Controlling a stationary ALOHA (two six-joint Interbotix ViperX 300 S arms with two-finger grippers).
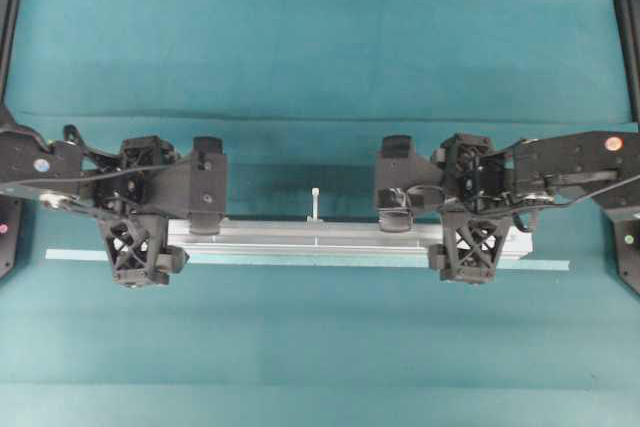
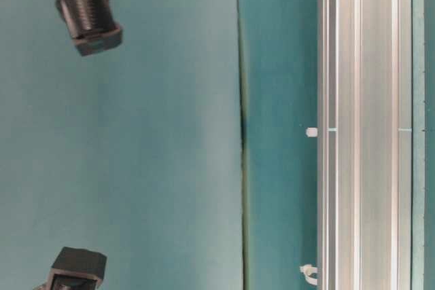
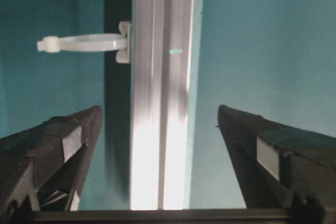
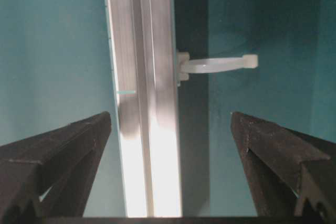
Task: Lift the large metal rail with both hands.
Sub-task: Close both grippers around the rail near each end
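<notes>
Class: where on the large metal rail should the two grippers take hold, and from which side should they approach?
Grip the large metal rail near its two ends, from above, fingers across its narrow width. It lies flat and long, so spaced holds should keep it level. Both the left gripper and right gripper stand open astride it, clear of the zip ties.

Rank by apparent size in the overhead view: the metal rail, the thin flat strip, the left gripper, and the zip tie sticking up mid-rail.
1. Flat strip: longest, though thinnest.
2. Rail: shorter, wider.
3. Left gripper: open over the rail; it sits nearer the camera, so its rank is unsure.
4. Zip tie: smallest.
</notes>
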